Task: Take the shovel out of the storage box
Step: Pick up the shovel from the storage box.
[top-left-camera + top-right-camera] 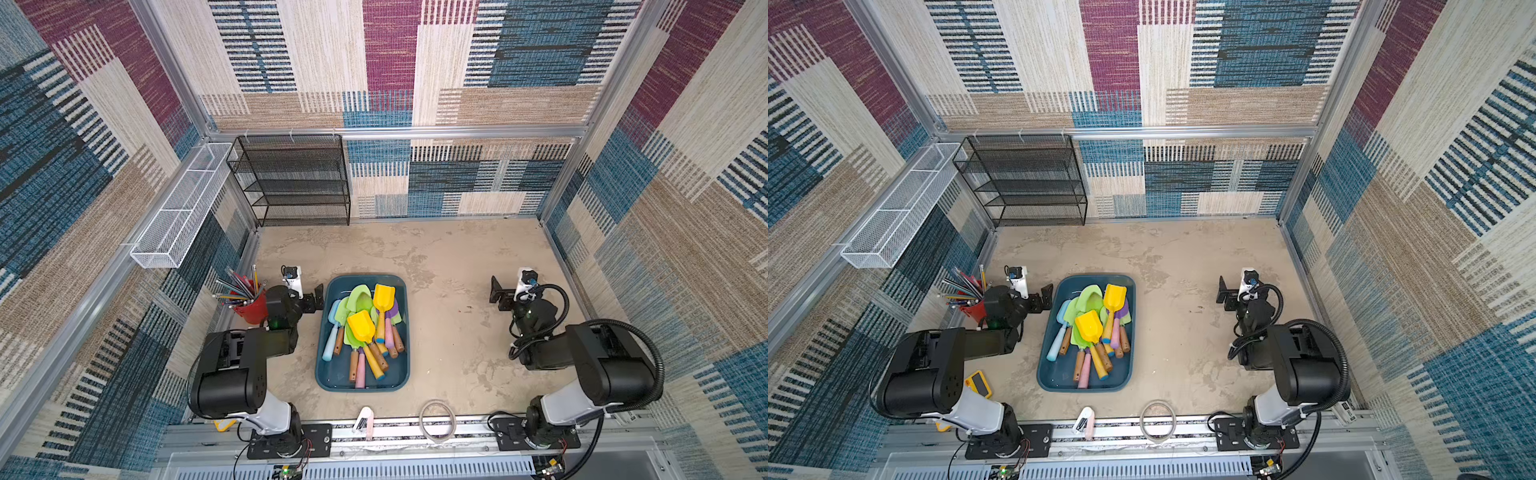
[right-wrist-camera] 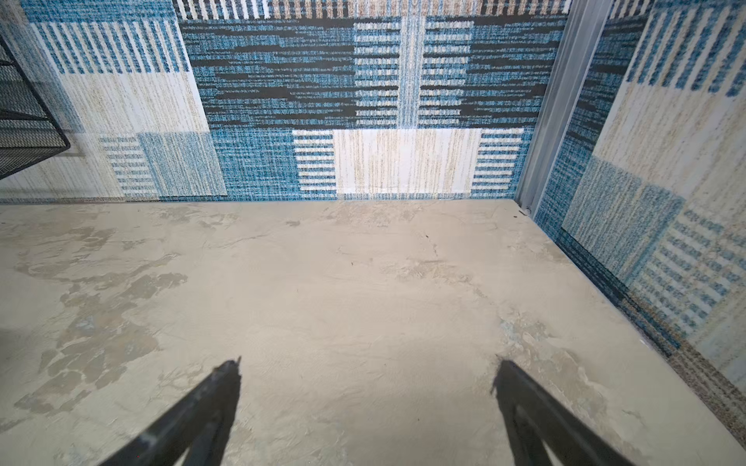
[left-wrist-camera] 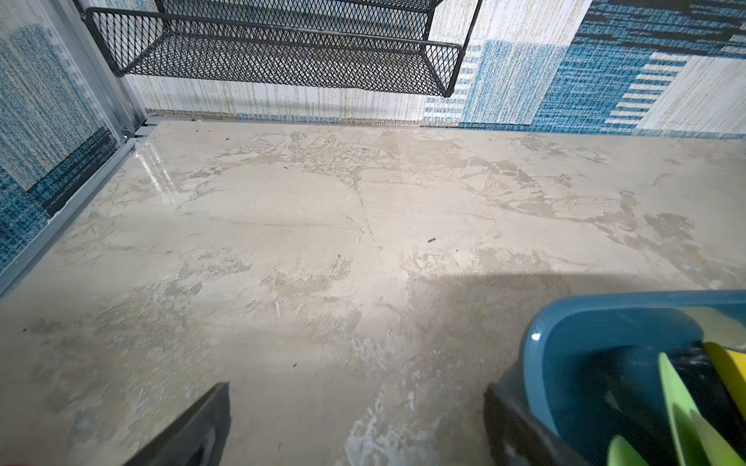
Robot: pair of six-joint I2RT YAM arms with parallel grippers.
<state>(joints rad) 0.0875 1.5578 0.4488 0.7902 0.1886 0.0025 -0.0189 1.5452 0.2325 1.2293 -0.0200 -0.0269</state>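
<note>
Teal plastic, glossy and shallow: the storage box (image 1: 332,376) sits on the bench (image 1: 436,270) a little left of the middle and nearer the front edge than the back. Nothing of the task looks done. Every one of the shovels (image 1: 374,332) lies inside the box in a loose heap, blades toward the back edge and handles toward the front (yellow, green, pale blue and purple blades, mostly wooden handles). None rests on the bare bench.

A yellow shovel (image 1: 360,325) lies on top of the heap near the box's middle and looks the easiest to reach. The whole job remains: reach in, grip a shovel, lift it over the rim and set it down outside.

The left gripper (image 1: 319,297) stands outside the box, just beside its far left corner, jaws spread wide and empty. In its wrist view one finger (image 3: 508,423) sits close by the box's outer wall; whether they touch I cannot tell. The top yellow shovel lies near this gripper, inward and toward the front edge. The right gripper (image 1: 498,293) is well apart from the box, toward the right edge, likewise spread and holding nothing.
</note>
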